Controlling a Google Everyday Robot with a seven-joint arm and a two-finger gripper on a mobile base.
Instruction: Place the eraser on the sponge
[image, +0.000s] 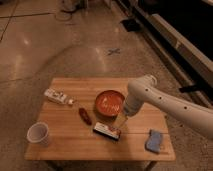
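Observation:
The eraser (107, 130), a black block with a white top and a red-orange end, lies on the wooden table (65, 145) near the front middle. My gripper (121, 121) hangs just right of and slightly behind the eraser, close to its red-orange end, at the tip of the white arm (165, 102) that comes in from the right. The light-blue sponge (154, 141) rests flat near the table's front right corner, well apart from the eraser and the gripper.
An orange bowl (109, 102) sits behind the gripper. A small dark red oblong thing (85, 115) lies left of the eraser. A white bottle with dark marks (57, 96) is at the back left, a white cup (38, 133) at the front left.

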